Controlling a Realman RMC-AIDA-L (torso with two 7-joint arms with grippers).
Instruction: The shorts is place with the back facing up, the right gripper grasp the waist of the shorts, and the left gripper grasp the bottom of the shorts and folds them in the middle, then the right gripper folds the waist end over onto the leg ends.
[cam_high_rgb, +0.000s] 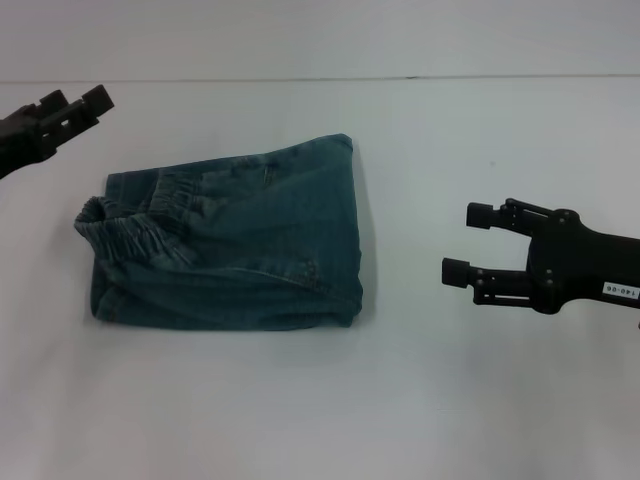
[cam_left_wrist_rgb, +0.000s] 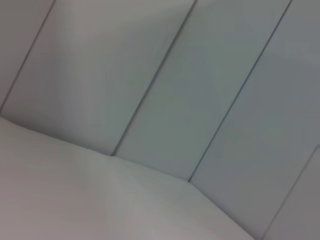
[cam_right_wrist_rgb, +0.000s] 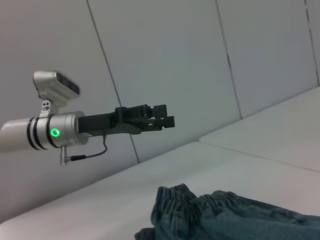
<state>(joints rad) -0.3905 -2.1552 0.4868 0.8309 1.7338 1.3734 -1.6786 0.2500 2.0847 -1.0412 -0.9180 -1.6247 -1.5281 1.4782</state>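
The blue denim shorts (cam_high_rgb: 240, 240) lie folded into a compact block on the white table (cam_high_rgb: 320, 420), the elastic waist bunched along the left side. In the right wrist view the shorts (cam_right_wrist_rgb: 225, 215) show close up with the gathered waistband toward the camera. My right gripper (cam_high_rgb: 468, 243) hovers open and empty to the right of the shorts, well apart from them. At the far left my left gripper (cam_high_rgb: 75, 102) is raised, open and holding nothing; the right wrist view catches the left gripper (cam_right_wrist_rgb: 165, 116) above the table. Only wall and table appear in the left wrist view.
A panelled grey wall (cam_left_wrist_rgb: 200, 75) stands behind the table's far edge (cam_high_rgb: 320, 79). Bare white tabletop surrounds the shorts on every side.
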